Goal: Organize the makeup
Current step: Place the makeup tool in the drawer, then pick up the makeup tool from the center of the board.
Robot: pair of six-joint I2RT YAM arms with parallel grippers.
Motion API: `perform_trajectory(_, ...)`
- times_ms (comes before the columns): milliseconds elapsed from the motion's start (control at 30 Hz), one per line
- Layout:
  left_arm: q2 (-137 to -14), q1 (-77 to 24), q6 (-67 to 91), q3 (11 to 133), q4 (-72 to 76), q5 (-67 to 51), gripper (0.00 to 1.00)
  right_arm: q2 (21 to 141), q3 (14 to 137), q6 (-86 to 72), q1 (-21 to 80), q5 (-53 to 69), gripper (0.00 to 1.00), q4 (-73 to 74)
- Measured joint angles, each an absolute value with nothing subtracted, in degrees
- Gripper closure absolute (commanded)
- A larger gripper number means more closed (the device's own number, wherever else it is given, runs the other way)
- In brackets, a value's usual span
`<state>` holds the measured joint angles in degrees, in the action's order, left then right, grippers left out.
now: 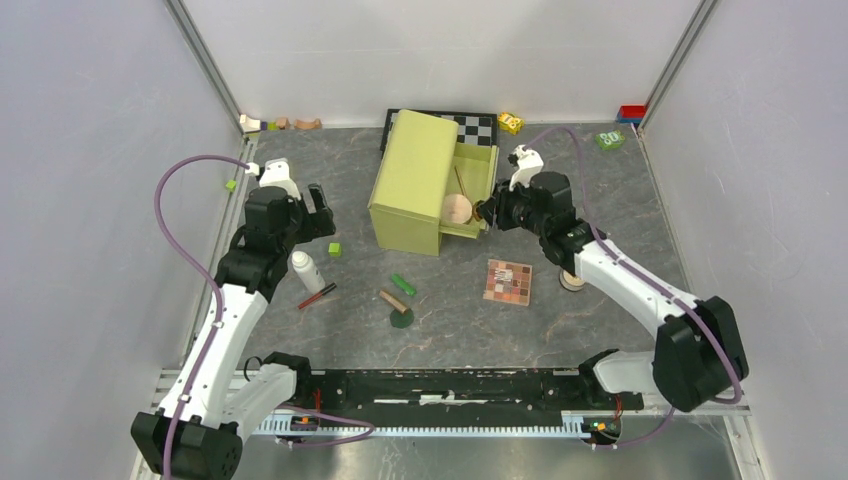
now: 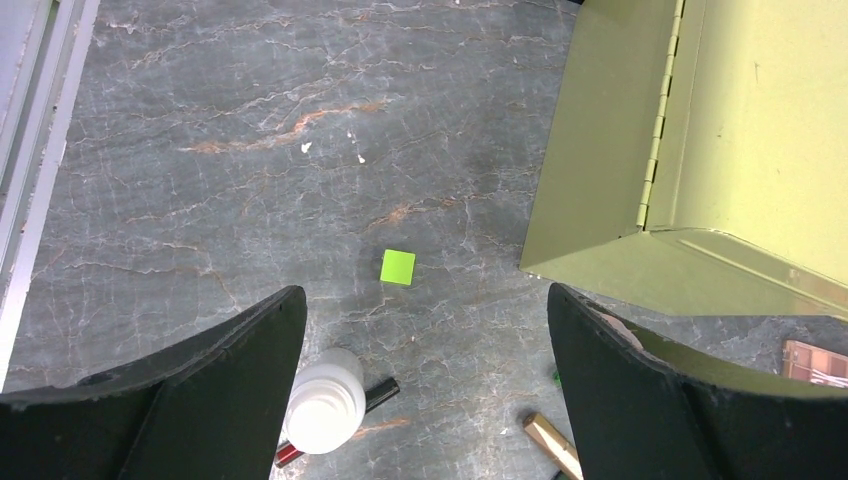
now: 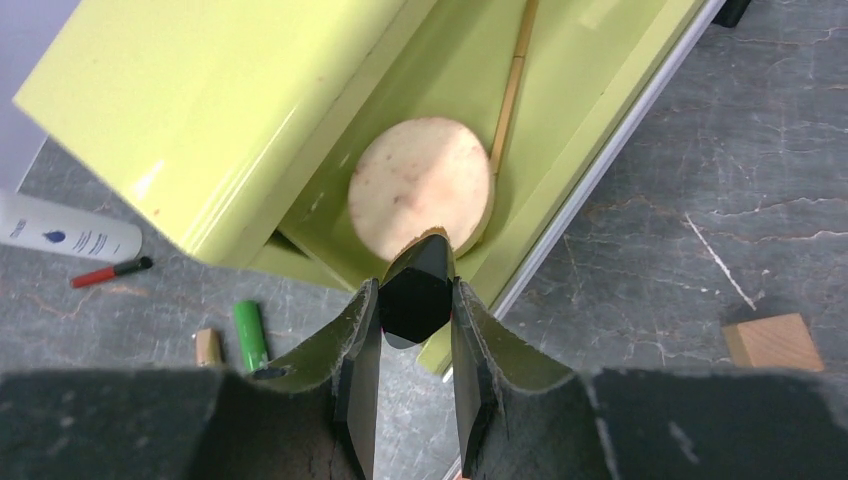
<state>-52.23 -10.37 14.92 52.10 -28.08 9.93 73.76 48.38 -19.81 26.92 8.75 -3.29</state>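
A yellow-green box [image 1: 415, 180] stands open at mid table. In it lie a round peach compact [image 3: 420, 185] and a thin wooden stick [image 3: 512, 85]. My right gripper [image 3: 415, 300] is shut on a short black brush [image 3: 415, 290], held over the box's right edge beside the compact. My left gripper [image 2: 425, 340] is open and empty above a white bottle [image 2: 325, 412] and a red pencil [image 1: 317, 296]. A green tube [image 1: 403, 284], a bronze tube [image 1: 394, 301] and a square palette [image 1: 508, 282] lie in front of the box. A beige piece [image 1: 572, 280] is half hidden under my right arm.
A green cube [image 2: 397, 267] lies between my left fingers and the box. A dark green disc [image 1: 401, 320] lies near the tubes. A wooden cube [image 3: 773, 341] sits right of the box. A chequered board [image 1: 475, 128] and small toys [image 1: 280, 124] line the back wall.
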Motion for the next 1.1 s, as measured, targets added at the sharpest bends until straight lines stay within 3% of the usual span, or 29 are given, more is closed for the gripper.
perform_trajectory(167,-52.2,-10.4,14.9,52.1,-28.1,10.0,0.04,80.3,53.3,-20.4,25.2,10.6,0.73,-2.7)
perform_trajectory(300,-52.2,-10.4,14.9,52.1,-28.1,10.0,0.04,84.9,56.1,-21.0,24.9,11.9,0.5,-2.7)
perform_trajectory(467,-52.2,-10.4,14.9,52.1,-28.1,10.0,0.04,87.6,59.2,-21.0,24.8,11.9,0.38,-2.3)
perform_trajectory(867,-52.2,-10.4,14.9,52.1,-28.1,9.9,0.04,79.5,57.7,-17.5,24.7,7.9,0.43,-1.2)
perform_trajectory(1100,-52.3,-10.4,14.9,52.1,-28.1,9.9,0.04,72.1,51.4,-13.0,26.5,14.7,0.41,-0.7)
